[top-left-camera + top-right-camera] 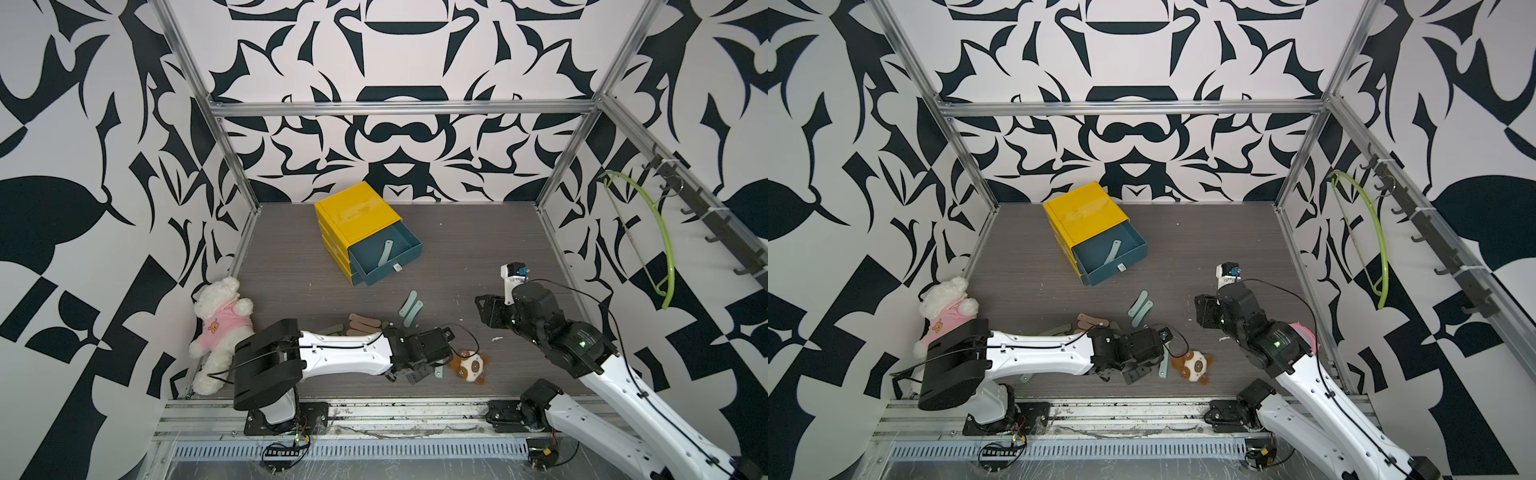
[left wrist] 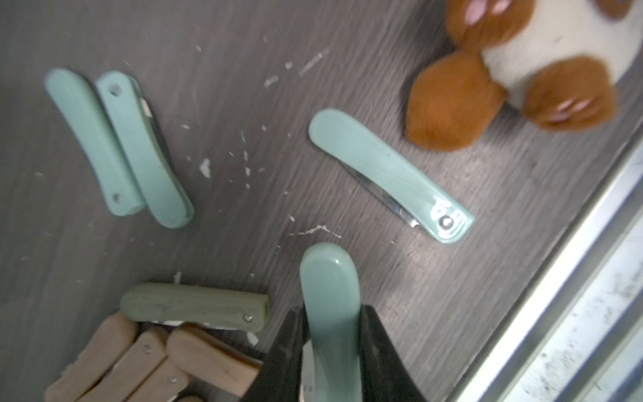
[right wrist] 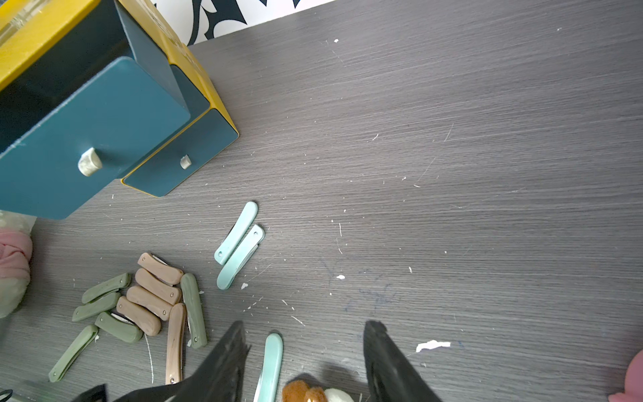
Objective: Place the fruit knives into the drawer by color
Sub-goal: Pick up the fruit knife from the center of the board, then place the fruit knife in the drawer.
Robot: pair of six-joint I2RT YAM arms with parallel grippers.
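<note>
My left gripper (image 2: 332, 309) was clenched on a teal knife (image 2: 328, 275). Its two black fingers (image 2: 285, 348) pressed against the handle's sides, and the rounded end stuck out beyond them. It was low over the table (image 2: 243, 104), near the front rail.

A second teal knife (image 2: 389, 174) lay flat just beside the plush (image 2: 504, 69), apart from the one I held, with a metal blade showing along one edge. Two more teal knives (image 1: 409, 307) lay touching side by side in mid-table, between the drawer and my left arm.

The peach knives (image 3: 156, 296) lay bunched together with the olive knives (image 3: 101, 302) around them. In both top views the arm partly hid them.

The cabinet (image 1: 357, 212) stood toward the back with its top drawer (image 1: 374, 274) pulled out. A lone knife (image 1: 384, 251), teal, lay inside it.

My right gripper (image 3: 306, 325) hung above the table with its jaws apart, grasping nothing. A white bear (image 1: 220, 328) in a pink top lay against the wall on my left arm's side.
</note>
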